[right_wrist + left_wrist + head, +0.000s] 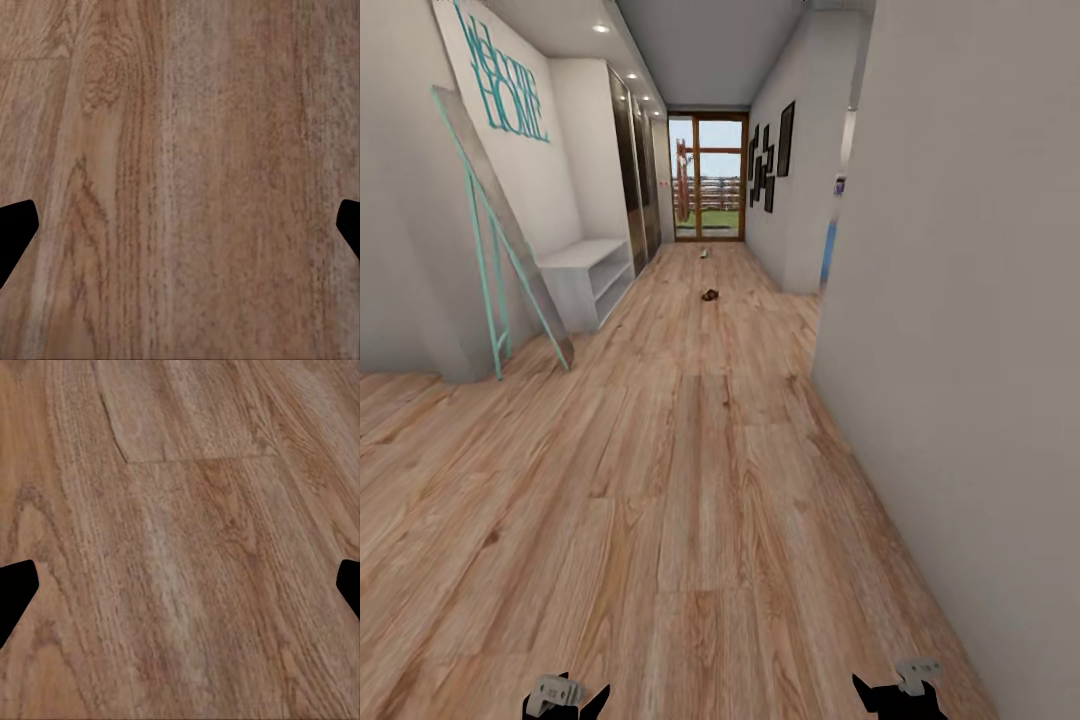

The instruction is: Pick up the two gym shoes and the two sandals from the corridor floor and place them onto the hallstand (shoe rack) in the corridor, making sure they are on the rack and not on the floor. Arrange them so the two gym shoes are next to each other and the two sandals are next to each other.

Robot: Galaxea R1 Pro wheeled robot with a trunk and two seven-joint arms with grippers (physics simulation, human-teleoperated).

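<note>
From the head, the wall sign [510, 95] reads "Welcome HOME" above a leaning mirror [500, 235] and the white shoe rack [588, 280]. Far down the wood floor [690, 480] lie a brown sandal [710, 295] and a pale shoe [704, 253]. The left wrist shows the left gripper [180, 589] spread wide over planks. The right wrist shows the right gripper [180, 229] equally spread, empty.

The floor [690, 480] is light brown wood plank with darker grain and knots. The rack [588, 278] is white-grey. The mirror [500, 250] has a mint frame; teal lettering [510, 85] marks the pale wall. A small brown sandal [710, 295] lies far off. Both pincers are black.
</note>
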